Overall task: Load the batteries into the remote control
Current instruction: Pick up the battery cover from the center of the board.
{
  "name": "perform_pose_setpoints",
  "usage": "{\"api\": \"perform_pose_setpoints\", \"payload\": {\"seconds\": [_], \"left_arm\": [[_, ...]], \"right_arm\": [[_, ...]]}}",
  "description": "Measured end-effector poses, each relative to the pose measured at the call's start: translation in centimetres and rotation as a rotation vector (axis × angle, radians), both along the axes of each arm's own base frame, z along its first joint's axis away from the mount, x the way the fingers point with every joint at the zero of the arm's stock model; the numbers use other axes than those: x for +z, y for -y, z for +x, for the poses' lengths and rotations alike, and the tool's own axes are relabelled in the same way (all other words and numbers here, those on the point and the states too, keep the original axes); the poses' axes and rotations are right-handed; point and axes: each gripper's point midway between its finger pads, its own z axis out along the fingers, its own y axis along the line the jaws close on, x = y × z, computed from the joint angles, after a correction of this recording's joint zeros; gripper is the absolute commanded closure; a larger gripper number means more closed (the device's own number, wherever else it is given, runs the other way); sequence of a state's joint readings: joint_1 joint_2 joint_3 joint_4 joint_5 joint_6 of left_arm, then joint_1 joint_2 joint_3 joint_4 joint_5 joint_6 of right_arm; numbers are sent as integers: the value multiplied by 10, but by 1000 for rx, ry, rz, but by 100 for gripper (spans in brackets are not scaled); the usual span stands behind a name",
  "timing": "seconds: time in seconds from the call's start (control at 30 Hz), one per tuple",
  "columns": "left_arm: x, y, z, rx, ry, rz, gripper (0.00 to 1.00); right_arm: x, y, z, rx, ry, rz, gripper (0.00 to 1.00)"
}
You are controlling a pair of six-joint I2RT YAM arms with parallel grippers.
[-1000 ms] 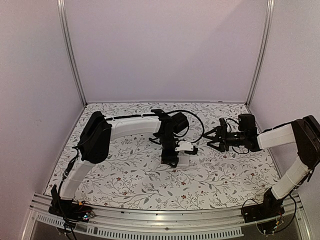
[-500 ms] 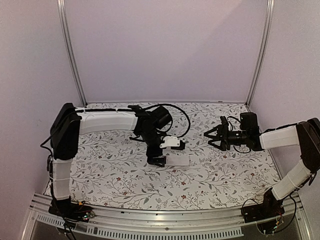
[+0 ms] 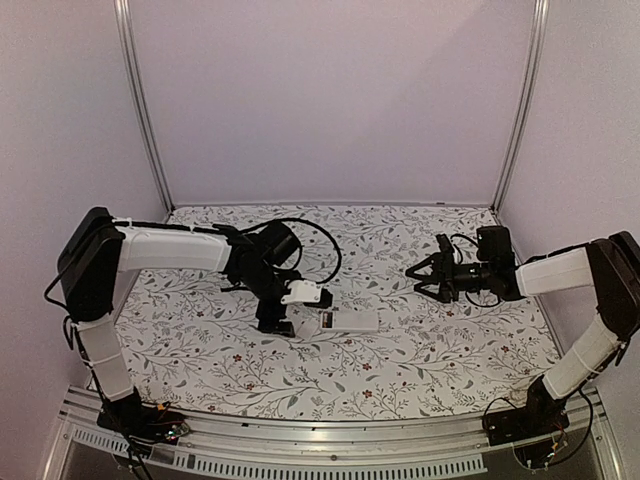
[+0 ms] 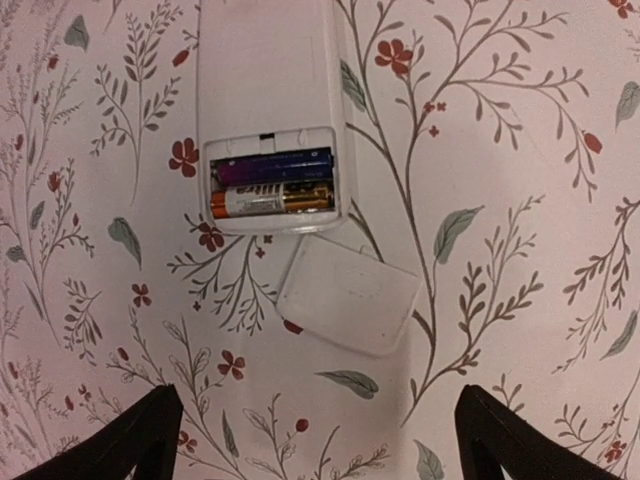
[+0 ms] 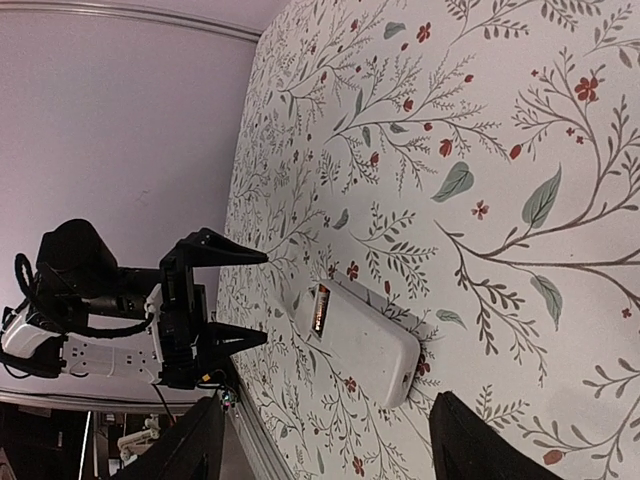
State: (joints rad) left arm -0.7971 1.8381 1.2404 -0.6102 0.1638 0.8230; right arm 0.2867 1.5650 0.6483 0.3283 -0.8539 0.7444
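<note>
white remote (image 4: 265,100) lies back-up on the table (image 4: 520,150), batteries (image 4: 272,185) in its open bay, cover (image 4: 347,293) loose beside that end. left pincer (image 4: 318,400) hangs released above the cover, right pincer (image 5: 328,400) released, well apart from the remote. we fear a clumsy grab for the cover could shove the remote.

The table cloth (image 4: 520,150) is white with a thin floral pattern: brown twigs, grey-green leaves and small red flowers. The remote control (image 4: 265,90) is plain white, and the loose cover (image 4: 347,294) also. Of the batteries (image 4: 272,172), the upper is purple-blue, the lower copper-gold with a black end. The left arm (image 3: 170,248) and right arm (image 3: 555,272) are white with black joints. The walls (image 3: 330,100) are pale lilac.
</note>
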Motion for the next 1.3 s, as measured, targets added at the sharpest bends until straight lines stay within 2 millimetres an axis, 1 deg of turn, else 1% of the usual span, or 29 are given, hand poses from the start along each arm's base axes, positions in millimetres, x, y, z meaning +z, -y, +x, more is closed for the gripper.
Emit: {"api": "perform_pose_setpoints", "payload": {"seconds": [0.17,0.33,0.47,0.63,0.77,0.9,0.97,1.07,1.2,1.3], "left_arm": [[-13,12,8,-42,-14,5,6],[-23,24,12,-85,-40,6,8],[-29,22,6,-117,-68,21,9],[-31,21,1,-148,-83,23,10],[-31,23,-2,-164,-96,13,14],[-42,22,-6,-179,-123,27,16],[-44,24,-8,-185,-142,23,19],[-44,24,-8,-190,-150,24,27],[-44,24,-10,-196,-151,29,32],[-44,24,-11,-198,-149,34,41]], "right_arm": [[-3,-1,-3,18,-11,3,30],[-11,-2,-5,30,-33,1,30],[-14,-3,-6,41,-39,3,31],[-20,-3,-8,50,-57,1,32],[-25,-4,-9,54,-70,-1,33],[-26,-4,-10,60,-76,2,33],[-28,-4,-10,62,-82,1,34],[-28,-4,-11,63,-84,2,34],[-30,-4,-11,64,-89,2,35],[-36,-4,-12,66,-107,-2,35]]}}
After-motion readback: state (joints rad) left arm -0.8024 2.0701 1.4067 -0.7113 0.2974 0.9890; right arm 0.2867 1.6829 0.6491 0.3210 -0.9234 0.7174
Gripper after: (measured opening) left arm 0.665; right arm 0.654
